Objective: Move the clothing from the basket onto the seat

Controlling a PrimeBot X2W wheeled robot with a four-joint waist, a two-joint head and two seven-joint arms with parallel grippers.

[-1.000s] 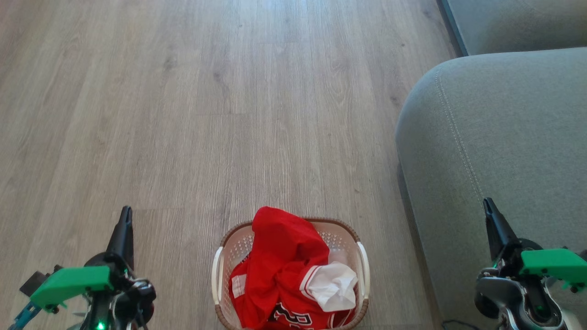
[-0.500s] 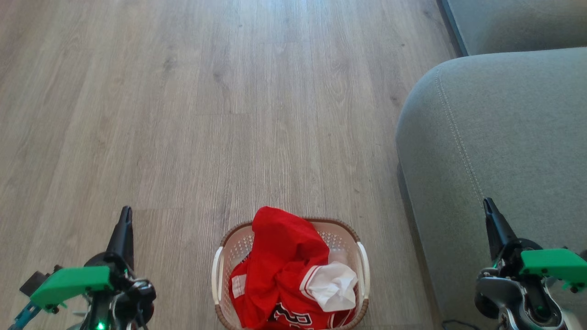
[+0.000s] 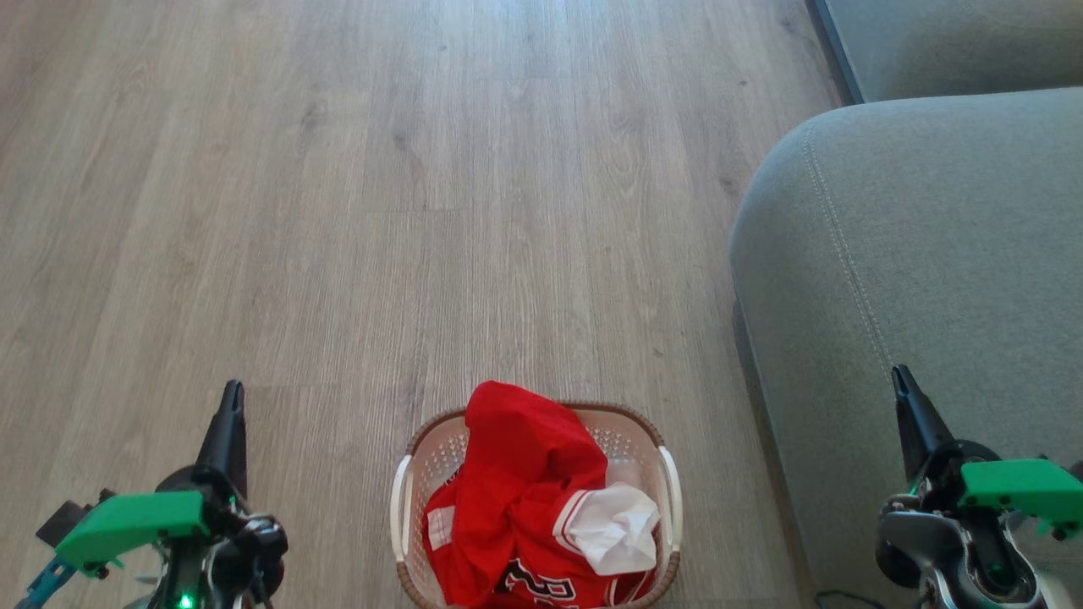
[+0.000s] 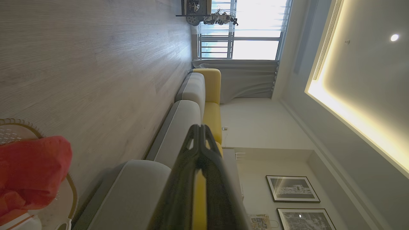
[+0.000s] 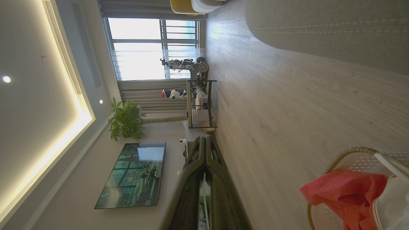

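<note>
Left gripper (image 4: 200, 127) jaws closed; clothing (image 4: 32, 169) in basket (image 4: 12, 132).

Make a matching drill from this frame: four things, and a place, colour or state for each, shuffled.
1 clothing
2 basket
3 seat
4 left gripper

A shut, lower left of head view
B on the floor, between the grippers
C heaped in the basket, red and white
D grey-green, right of the basket

Pairs: 1-C, 2-B, 3-D, 4-A

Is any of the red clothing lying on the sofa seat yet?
No, the clothing is all piled in the basket, none on the seat.
</note>
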